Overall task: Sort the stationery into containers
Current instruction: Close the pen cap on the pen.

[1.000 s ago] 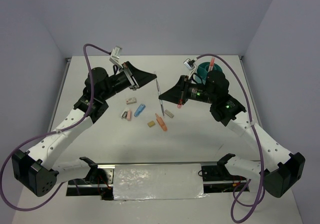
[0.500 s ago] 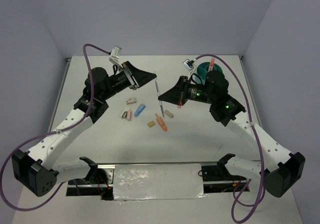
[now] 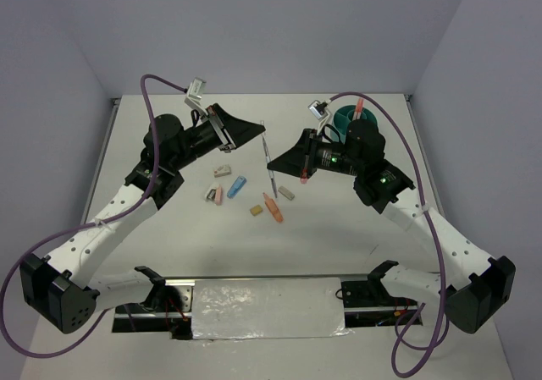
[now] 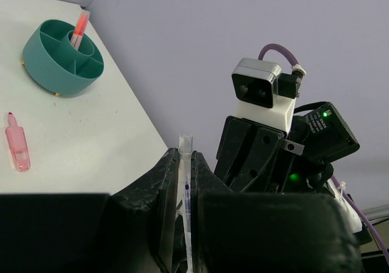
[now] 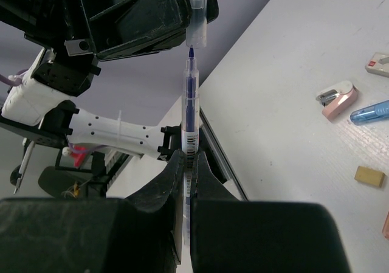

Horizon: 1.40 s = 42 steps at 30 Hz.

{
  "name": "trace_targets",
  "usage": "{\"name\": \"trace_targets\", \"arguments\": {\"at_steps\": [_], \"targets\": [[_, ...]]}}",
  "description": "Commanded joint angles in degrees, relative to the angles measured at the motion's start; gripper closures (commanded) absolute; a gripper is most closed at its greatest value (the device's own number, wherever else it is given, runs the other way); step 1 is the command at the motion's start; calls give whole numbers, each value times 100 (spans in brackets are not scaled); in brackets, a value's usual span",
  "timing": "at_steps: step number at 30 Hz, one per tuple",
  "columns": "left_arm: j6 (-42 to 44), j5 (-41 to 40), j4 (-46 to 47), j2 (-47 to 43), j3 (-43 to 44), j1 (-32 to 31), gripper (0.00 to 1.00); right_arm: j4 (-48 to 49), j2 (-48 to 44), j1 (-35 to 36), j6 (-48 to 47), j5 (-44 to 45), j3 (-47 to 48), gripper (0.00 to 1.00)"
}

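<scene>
My left gripper (image 3: 260, 129) is shut on a clear pen cap (image 4: 185, 144), held in the air over the table's middle. My right gripper (image 3: 275, 167) is shut on the barrel of the thin dark pen (image 5: 190, 112). The pen's bare blue tip points up at the cap (image 5: 196, 14), with a small gap between them. The teal organiser cup (image 3: 343, 124) stands at the back right with an orange pen (image 3: 359, 107) upright in it. The cup also shows in the left wrist view (image 4: 58, 66). A pink marker (image 4: 17, 148) lies near it.
Loose pieces lie below the grippers: a grey block (image 3: 223, 172), a blue piece (image 3: 237, 186), a pink piece (image 3: 218, 195), a tan block (image 3: 255, 211), an orange marker (image 3: 272, 208) and a grey eraser (image 3: 287, 193). Walls close the table's back and sides.
Almost nothing. The right arm has stayed in place; both grippers keep their hold of the pen and the cap.
</scene>
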Motion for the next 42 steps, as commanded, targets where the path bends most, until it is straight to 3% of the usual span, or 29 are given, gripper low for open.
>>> {"name": "trace_targets", "arguments": {"at_steps": [1,17,28,31,35,42], "targets": [[38,20,290,-109,122,7,100,162,21,36,5,63,136,100],[-190,152,588,-249,-343,-63,100,162,267,-34,5,256,540,100],[20,293,422,-205,-274,-362,100,512,1031,-438,-609,292,1805,100],[292,372,185,-153,-107,-458,93,662,1199,-412,-1013,-121,2026,100],[924,267,-403,-144,341,-467,71,584,1050,-307,-1374,-403,1806,100],[1427,381,-871,85,948,-459,69,-84,874,-192,-1928,-368,1841,100]]}}
